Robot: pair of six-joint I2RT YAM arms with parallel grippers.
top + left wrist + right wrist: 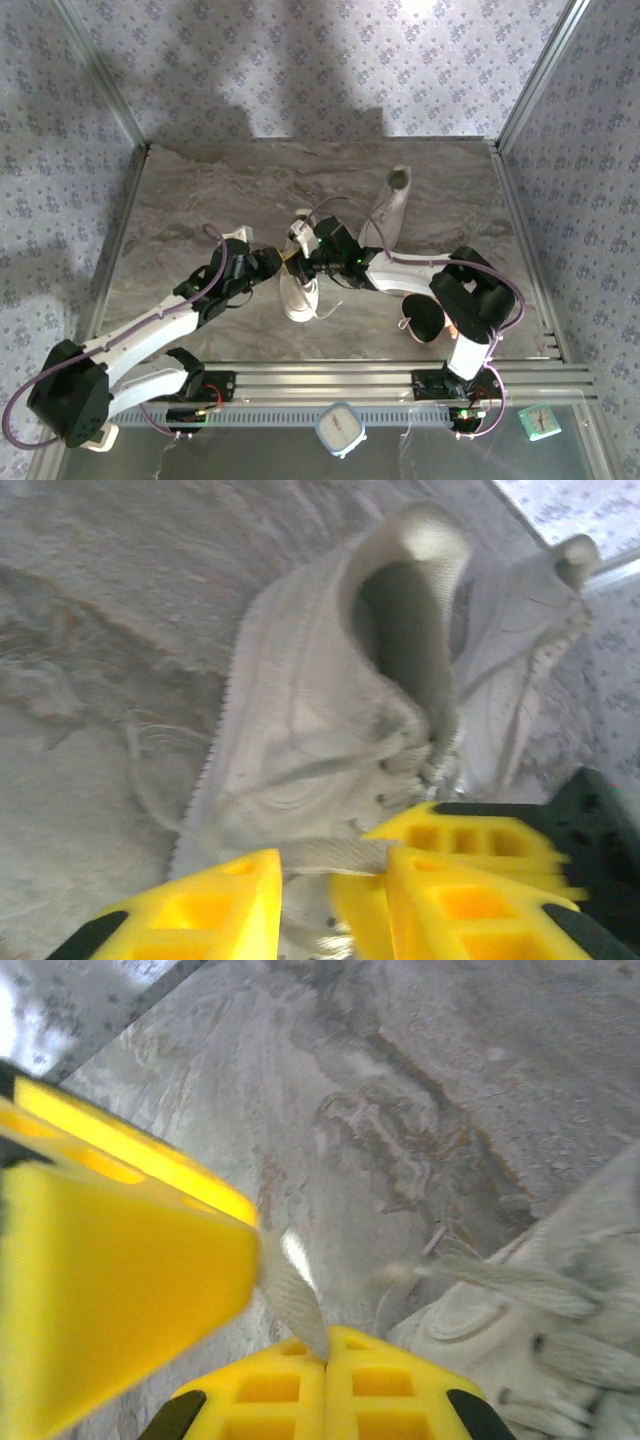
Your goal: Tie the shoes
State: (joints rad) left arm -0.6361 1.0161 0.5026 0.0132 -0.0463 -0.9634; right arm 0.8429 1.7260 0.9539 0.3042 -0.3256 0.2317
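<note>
Right tool (327, 1358) sits at the bottom of the right wrist view. Its yellow fingers (400, 1390) are pressed together, clamped on a flat white lace (292, 1295) that runs up out of the seam. Left tool (335, 880) is just beside it, almost touching. Its jaws are apart in the left wrist view, with a strip of lace crossing the gap, not pinched as far as I can tell. Near shoe (320, 730) lies directly under both tools, mid-desk, toe seemingly toward the near edge and dark opening facing far. Far shoe (392, 208) is farther back and to the right, apart from the near one, with no tool on it. Desk (200, 200) is marbled grey.

Step, my read: right tool has one lace end, knot not yet formed. To do it well:
- Keep the right clamp tight.
- Draw the lace slow and level away from the eyelets, so it tensions without dragging the shoe.
- Lift the left tool clear of the strip first. The tools are crowded and could bump or snag.
- Then send the left tool for the other lace end.

Views:
- Right wrist gives the pinch itself, seam closed on lace.
- Left wrist gives the open gap plus the shoe's opening and eyelets.
- Top external gives the layout: both shoes, and both arms meeting over the near shoe. The grip there is too small to read.
</note>
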